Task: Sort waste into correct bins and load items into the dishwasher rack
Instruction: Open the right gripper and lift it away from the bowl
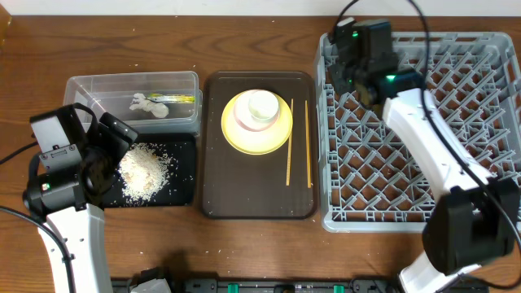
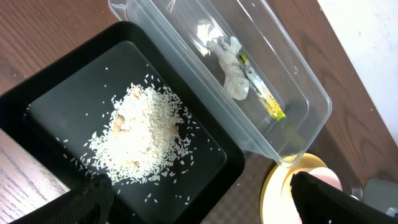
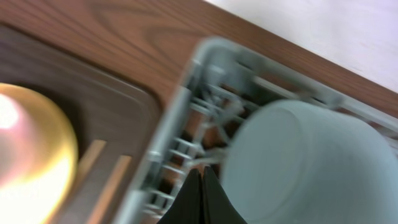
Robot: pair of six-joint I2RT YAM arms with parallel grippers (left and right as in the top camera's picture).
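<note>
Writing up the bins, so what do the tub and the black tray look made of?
The tub: likely clear glossy plastic; the wooden table shows through its walls. The black tray: probably plastic too, smooth with a faint sheen and rounded moulded corners.

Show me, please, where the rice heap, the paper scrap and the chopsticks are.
rice heap (image 2: 140, 134), left wrist view, the pile's middle.
paper scrap (image 2: 231, 71), left wrist view, its crumpled middle.
chopsticks (image 1: 289, 142), overhead view, midway along one stick.

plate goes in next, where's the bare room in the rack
In the dishwasher rack, bare pegs fill the right half and the near-left part beside the serving tray. Crowded: the far-left corner, holding the pale blue bowl below the right arm.
</note>
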